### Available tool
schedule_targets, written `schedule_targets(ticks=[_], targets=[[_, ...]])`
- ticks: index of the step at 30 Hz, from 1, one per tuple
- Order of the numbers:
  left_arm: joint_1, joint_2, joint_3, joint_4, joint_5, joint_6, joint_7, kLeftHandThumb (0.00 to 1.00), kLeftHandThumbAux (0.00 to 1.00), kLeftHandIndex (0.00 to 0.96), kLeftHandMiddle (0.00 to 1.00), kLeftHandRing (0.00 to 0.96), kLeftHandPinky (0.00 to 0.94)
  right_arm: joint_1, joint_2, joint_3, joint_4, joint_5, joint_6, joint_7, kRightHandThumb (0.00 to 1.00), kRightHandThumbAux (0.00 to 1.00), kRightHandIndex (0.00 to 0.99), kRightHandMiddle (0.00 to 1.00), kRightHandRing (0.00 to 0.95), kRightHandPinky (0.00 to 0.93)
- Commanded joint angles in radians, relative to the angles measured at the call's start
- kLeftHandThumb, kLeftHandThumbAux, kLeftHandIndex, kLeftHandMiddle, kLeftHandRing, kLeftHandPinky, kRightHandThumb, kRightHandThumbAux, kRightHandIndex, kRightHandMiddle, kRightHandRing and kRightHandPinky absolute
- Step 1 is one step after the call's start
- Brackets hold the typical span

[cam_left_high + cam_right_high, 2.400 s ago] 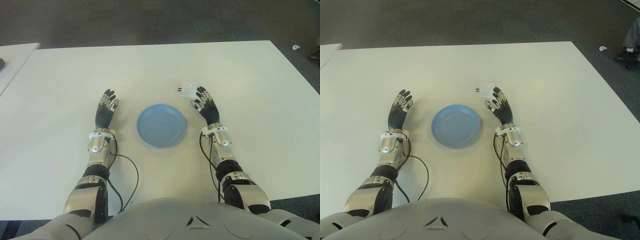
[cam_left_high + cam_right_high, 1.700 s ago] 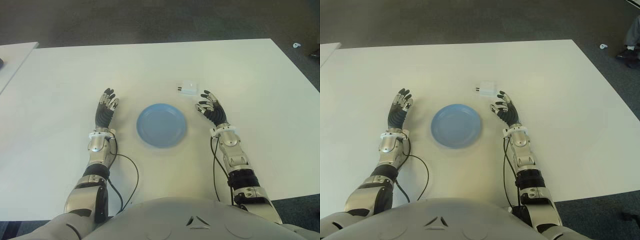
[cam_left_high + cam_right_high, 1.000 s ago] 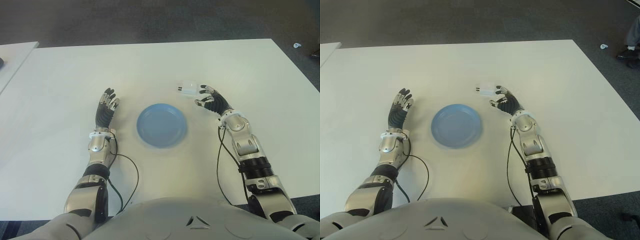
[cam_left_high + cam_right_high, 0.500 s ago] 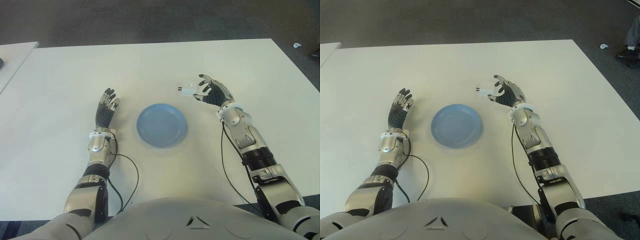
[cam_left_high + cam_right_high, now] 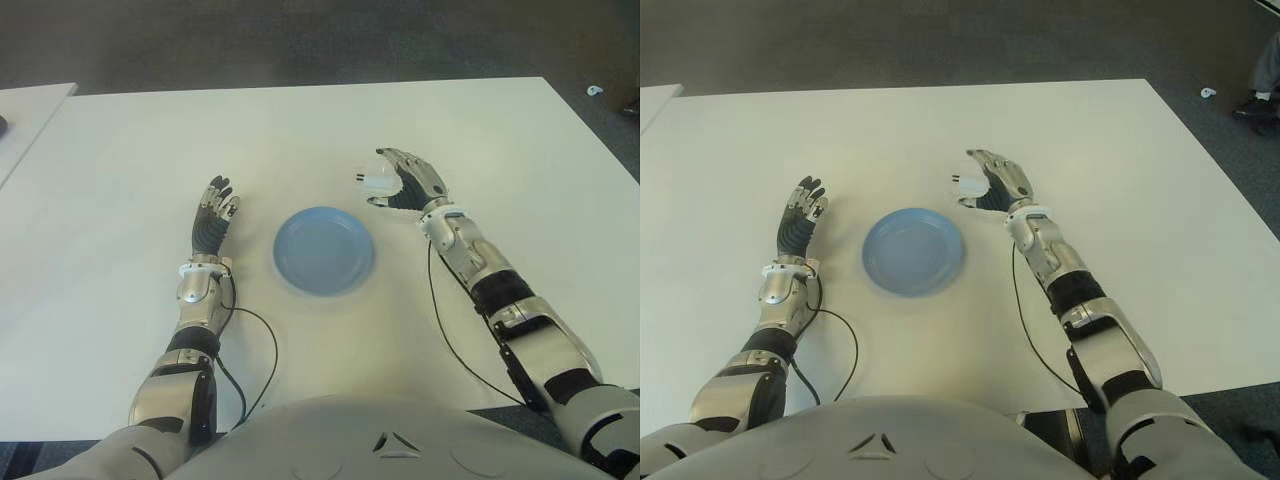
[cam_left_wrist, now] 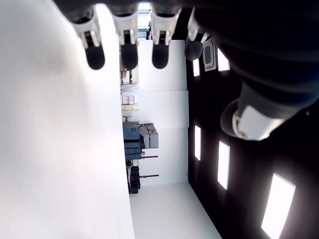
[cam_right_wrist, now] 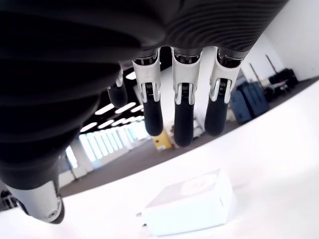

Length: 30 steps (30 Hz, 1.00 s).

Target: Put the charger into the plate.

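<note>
One broad white table fills most of the head views, with dark carpet beyond its far edge and a second white tabletop just showing at the robot's far left. Near the middle of the table sits the round blue plate, with nothing in it. The right hand is reached forward, just beyond the plate's far right rim, palm turned towards the robot's left and cupped around the charger. Its own wrist view shows the fingers extended and spread, arched over the charger with a gap between them, and the thumb tip low to one side; whether the thumb touches the charger I cannot tell, but the hand grips nothing. The left hand shows to the left of the plate, well apart from it, with fingers straight and relaxed, holding nothing. The small white charger lies on the table beyond the plate, its prongs pointing to the robot's left.
</note>
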<state>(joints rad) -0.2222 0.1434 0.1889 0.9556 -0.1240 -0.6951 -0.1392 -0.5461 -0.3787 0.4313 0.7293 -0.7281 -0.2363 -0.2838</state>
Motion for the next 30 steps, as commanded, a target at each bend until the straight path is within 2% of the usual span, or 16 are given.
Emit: schedule_targets(ticks=[1,8,16,30], targets=[[0.096,-0.05,-0.013,0.104,0.008,0.1,-0.008,0.0,0.554,0.02,0.099,0.105,0.133,-0.082,0.031,0.066,0.185,-0.051,-0.073,-0.057,0.106,0.631,0.006,0.019,0.02,0.015],[0.096,-0.05,-0.012,0.106,0.008,0.097,-0.007,0.0,0.56,0.022,0.105,0.111,0.141,-0.146,0.045,0.129,0.319,-0.093,-0.118,-0.129,0.04,0.591,0.0,0.001,0.001,0.001],[0.1,-0.053,-0.013,0.103,0.006,0.095,-0.01,0.0,0.566,0.026,0.111,0.116,0.148,-0.189,0.074,0.176,0.415,-0.114,-0.13,-0.154,0.003,0.537,0.0,0.0,0.0,0.0],[0.11,-0.059,-0.015,0.093,0.005,0.092,-0.012,0.0,0.557,0.036,0.118,0.123,0.154,-0.241,0.118,0.227,0.542,-0.115,-0.125,-0.086,0.0,0.471,0.0,0.0,0.0,0.0]])
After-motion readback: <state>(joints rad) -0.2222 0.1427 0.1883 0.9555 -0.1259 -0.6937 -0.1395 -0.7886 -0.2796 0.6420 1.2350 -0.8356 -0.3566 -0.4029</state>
